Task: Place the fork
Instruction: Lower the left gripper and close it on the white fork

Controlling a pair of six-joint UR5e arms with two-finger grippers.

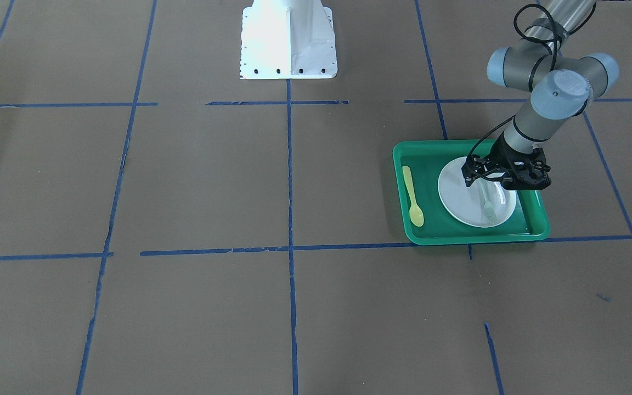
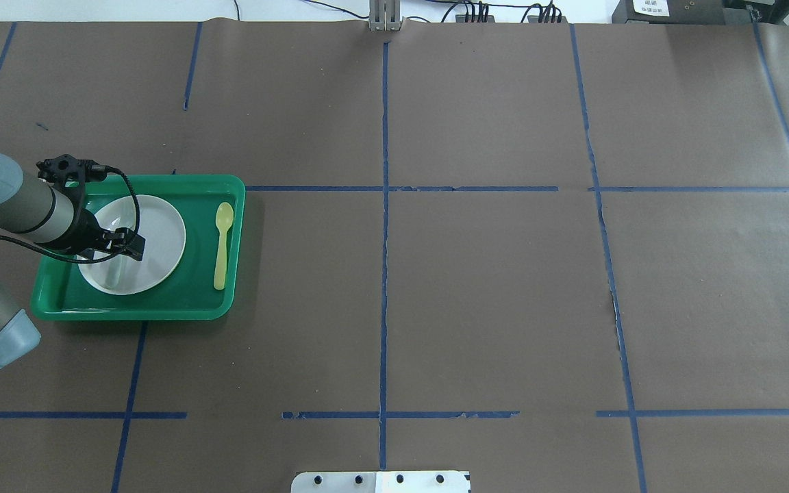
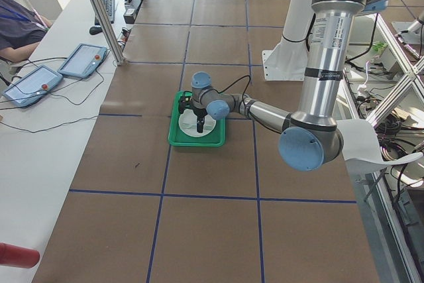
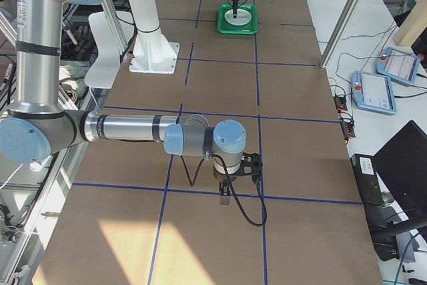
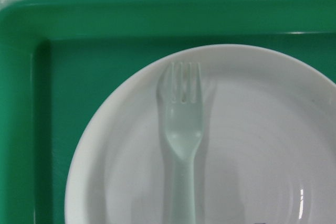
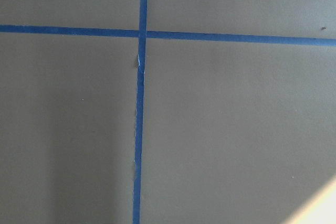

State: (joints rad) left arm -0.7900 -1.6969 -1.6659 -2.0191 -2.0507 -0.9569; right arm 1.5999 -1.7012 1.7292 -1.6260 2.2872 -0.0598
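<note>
"Black left gripper (image 1: pixel 505 178), over the white plate (image 5: pixel 262 129): are its fingers apart or together?"

"Apart. The same goes for the right gripper (image 4: pixel 227 191), which is high over the bare tabletop (image 1: pixel 184 192)."

"And the fork (image 5: pixel 182 129)?"

"It's directly below the left gripper, lying flat on the plate. Around that is the green tray (image 1: pixel 431 145). The yellow spoon (image 1: pixel 412 195) lies beyond the plate, well apart from the gripper."

Tray wall (image 1: pixel 400 186), spoon (image 1: pixel 413 196) flank plate (image 1: pixel 458 200); left pincer (image 1: pixel 500 184) above.
</note>
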